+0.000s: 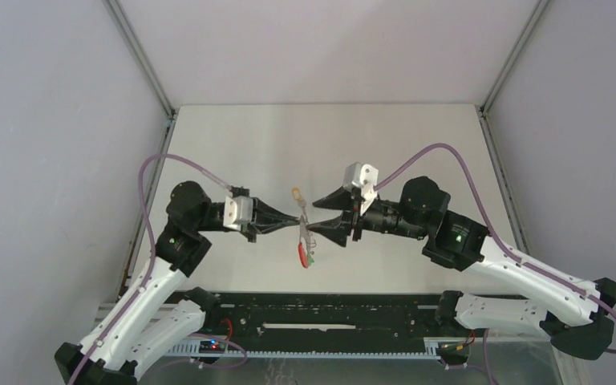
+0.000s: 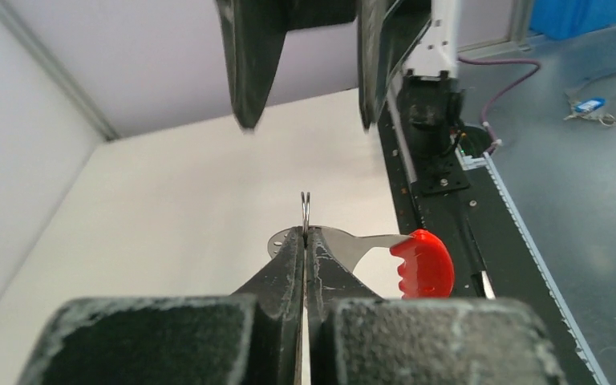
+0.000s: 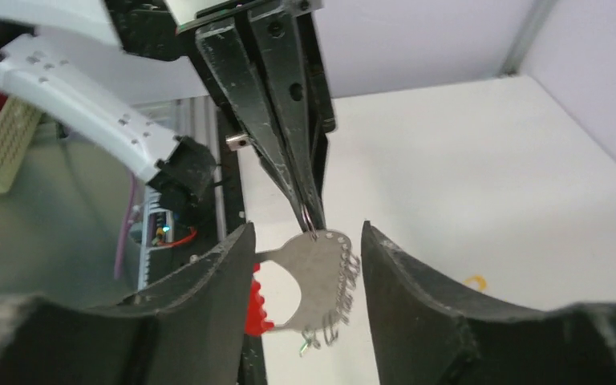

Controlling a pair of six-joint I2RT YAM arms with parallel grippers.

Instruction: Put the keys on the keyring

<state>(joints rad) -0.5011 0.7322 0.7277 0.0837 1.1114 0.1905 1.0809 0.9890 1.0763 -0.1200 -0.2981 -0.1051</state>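
Note:
The keyring (image 3: 318, 271), a flat grey metal piece with small wire loops along one edge and a red curved section (image 3: 255, 309), hangs in the air between the arms. My left gripper (image 2: 305, 234) is shut on its top edge, and a thin wire loop (image 2: 305, 210) sticks out past the tips. My right gripper (image 3: 305, 233) is open, with one finger on either side of the keyring and neither touching it. A small green bit (image 1: 310, 261), seemingly the green key, hangs at the ring's lower end. The yellow-headed key (image 1: 297, 192) lies on the table just beyond the grippers.
Both grippers (image 1: 298, 220) meet over the near middle of the white table (image 1: 401, 152). A black rail (image 1: 329, 313) runs along the near edge under the arms. Grey walls and metal posts close off the sides and back.

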